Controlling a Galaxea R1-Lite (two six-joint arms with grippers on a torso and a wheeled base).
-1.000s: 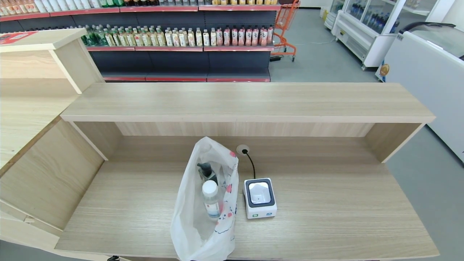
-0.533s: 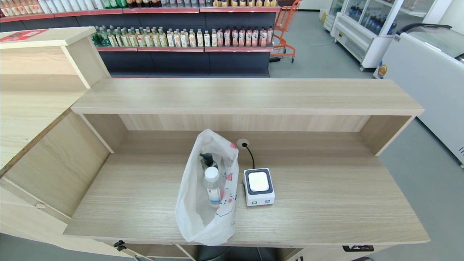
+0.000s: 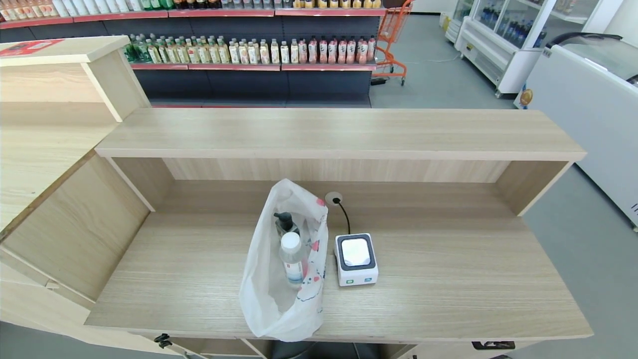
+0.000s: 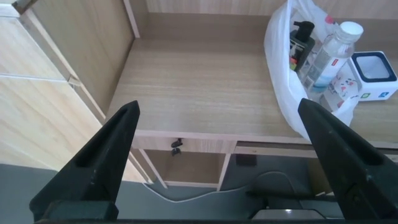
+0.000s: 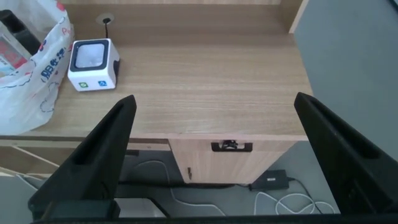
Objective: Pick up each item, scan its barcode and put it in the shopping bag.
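Note:
A white plastic shopping bag (image 3: 269, 294) stands open on the wooden counter (image 3: 448, 279). Upright inside it are a clear bottle with a white cap (image 3: 292, 257) and a dark pump bottle (image 3: 284, 223). The white barcode scanner (image 3: 356, 258) sits just right of the bag. My left gripper (image 4: 221, 168) hangs open and empty off the counter's front edge, with the bag (image 4: 289, 93) and the bottles (image 4: 326, 53) ahead of it. My right gripper (image 5: 214, 162) is open and empty too, off the front edge, with the scanner (image 5: 92, 63) and the bag (image 5: 31, 87) beyond it.
A raised wooden shelf (image 3: 339, 132) runs along the counter's back, with side walls at both ends. The scanner's black cable (image 3: 344, 219) leads to a hole in the counter. A locked drawer (image 5: 231, 146) sits under the front edge. Shelves of drinks and freezers stand behind.
The whole head picture has shifted, so the camera has pulled back. The bag, the bottles and the scanner keep their places on the counter.

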